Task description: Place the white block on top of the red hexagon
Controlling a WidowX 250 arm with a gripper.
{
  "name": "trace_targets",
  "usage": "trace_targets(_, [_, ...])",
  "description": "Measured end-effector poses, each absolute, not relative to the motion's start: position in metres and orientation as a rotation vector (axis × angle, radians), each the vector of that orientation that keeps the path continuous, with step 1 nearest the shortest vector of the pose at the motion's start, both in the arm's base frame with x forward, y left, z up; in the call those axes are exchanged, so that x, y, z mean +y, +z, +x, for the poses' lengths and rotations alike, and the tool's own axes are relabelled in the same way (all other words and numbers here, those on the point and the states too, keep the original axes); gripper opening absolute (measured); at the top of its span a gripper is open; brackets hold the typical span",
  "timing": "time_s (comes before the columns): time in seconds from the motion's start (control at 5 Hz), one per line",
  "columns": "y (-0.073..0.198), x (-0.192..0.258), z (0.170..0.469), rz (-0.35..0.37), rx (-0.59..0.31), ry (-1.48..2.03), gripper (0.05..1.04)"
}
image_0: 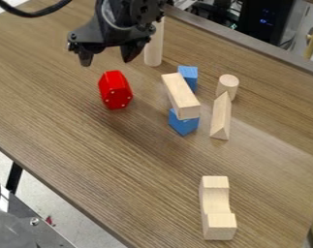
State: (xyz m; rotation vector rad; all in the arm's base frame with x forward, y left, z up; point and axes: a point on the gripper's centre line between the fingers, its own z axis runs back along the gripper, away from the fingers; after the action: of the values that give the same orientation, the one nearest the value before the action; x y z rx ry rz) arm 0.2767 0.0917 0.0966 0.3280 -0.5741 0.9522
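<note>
Hanging at 12 o'clock from the red hexagon [115, 90], the gripper [107, 57] has its fingers spread apart. Clock positions are taken from the hexagon. At 3 o'clock, a pale bar [180, 93] lies with its near end over a blue block [182, 125]; a pale short cylinder [227, 85] stands beyond it. At 1 o'clock, a tall cylinder [153, 49]; at 5 o'clock, a pale notched block [216, 206]. Which pale piece is the white block cannot be told.

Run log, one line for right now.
gripper: jaws open, empty | red hexagon: on table, nothing on top | wooden plank: atop blue block | stacking: not done
</note>
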Motion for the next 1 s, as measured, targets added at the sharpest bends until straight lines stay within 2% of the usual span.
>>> trace_targets(0.2, [0.090, 0.091, 0.274, 0.336, -0.551, 0.948, 0.983])
trace_targets(0.4, [0.094, 0.080, 0.273, 0.308, -0.542, 0.934, 0.983])
trace_targets(0.8, [0.120, 0.057, 0.272, 0.230, -0.593, 0.884, 0.983])
trace_targets(1.0, [0.121, 0.041, 0.270, 0.198, -0.557, 0.814, 0.983])
